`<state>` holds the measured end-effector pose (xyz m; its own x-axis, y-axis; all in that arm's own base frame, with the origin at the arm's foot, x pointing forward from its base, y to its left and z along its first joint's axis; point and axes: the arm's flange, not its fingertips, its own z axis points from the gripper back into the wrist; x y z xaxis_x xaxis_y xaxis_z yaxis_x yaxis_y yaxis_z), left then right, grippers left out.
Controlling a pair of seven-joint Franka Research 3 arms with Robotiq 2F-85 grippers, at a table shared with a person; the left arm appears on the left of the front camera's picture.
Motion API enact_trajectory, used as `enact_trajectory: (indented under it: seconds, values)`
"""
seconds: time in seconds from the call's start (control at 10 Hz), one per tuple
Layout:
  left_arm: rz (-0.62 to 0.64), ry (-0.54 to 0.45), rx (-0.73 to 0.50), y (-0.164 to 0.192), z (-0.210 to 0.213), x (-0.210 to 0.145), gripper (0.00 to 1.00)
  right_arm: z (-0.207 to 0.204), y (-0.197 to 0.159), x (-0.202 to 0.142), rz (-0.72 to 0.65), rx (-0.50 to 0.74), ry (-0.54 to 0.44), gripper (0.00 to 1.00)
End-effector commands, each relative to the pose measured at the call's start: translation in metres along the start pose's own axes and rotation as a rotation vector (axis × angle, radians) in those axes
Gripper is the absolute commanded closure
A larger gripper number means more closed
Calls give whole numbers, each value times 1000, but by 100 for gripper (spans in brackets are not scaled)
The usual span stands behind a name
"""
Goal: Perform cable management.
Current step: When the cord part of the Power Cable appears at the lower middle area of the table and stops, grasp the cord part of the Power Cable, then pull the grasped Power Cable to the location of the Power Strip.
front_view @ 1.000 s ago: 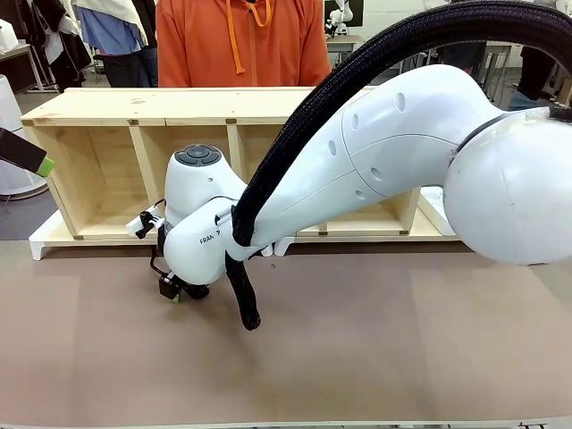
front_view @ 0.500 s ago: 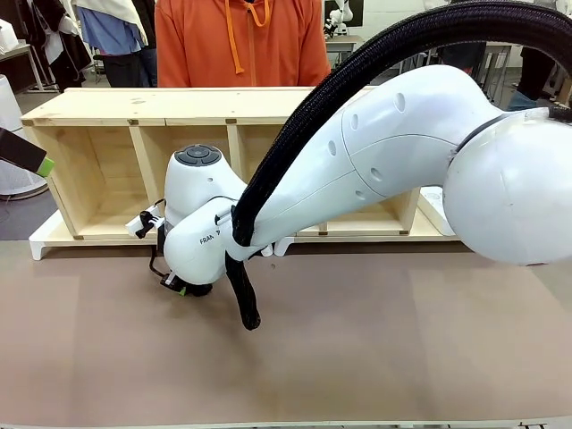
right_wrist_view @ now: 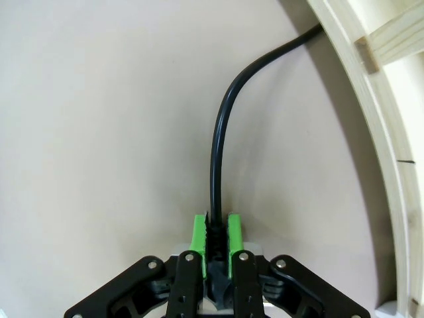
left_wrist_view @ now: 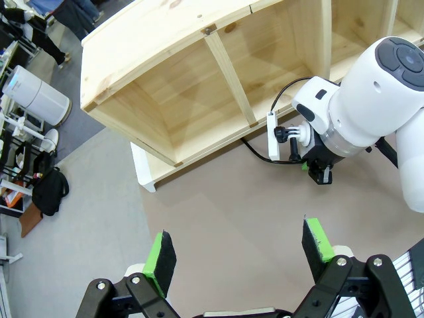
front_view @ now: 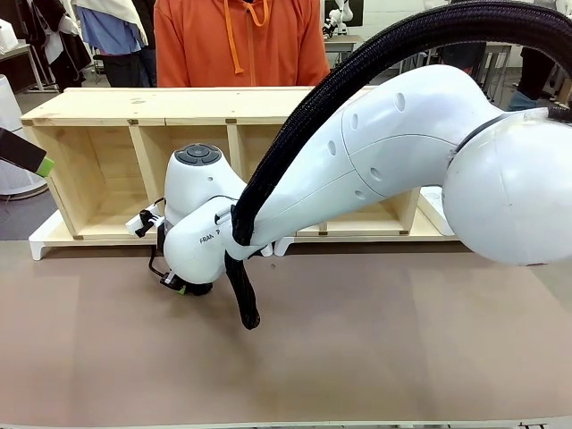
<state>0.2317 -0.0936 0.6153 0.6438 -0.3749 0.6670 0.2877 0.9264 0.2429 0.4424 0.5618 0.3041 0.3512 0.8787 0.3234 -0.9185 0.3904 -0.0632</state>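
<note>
Right gripper (right_wrist_view: 216,230) — pinching cable (right_wrist_view: 215,165) (black).

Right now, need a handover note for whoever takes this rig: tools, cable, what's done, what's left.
Right tool: shut on the cable, low over the table. The pads pinch what looks like its ribbed end.
Left tool: open, holding nothing, raised above the table.
Cable: runs from the grip along the table and curves off to the base of the wooden shelf.
Done: cable grasped.
Left: routing or tidying it. Nothing shows it stowed yet.
</note>
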Motion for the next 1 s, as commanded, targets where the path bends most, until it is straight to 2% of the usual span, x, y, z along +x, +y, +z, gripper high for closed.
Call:
enact_trajectory:
  seconds: [0.0,0.9]
  values:
    - [-3,-7,2,1,-1,2,0,0,0,0,0,0,2,100]
    - [-3,-7,2,1,-1,2,0,0,0,0,0,0,2,100]
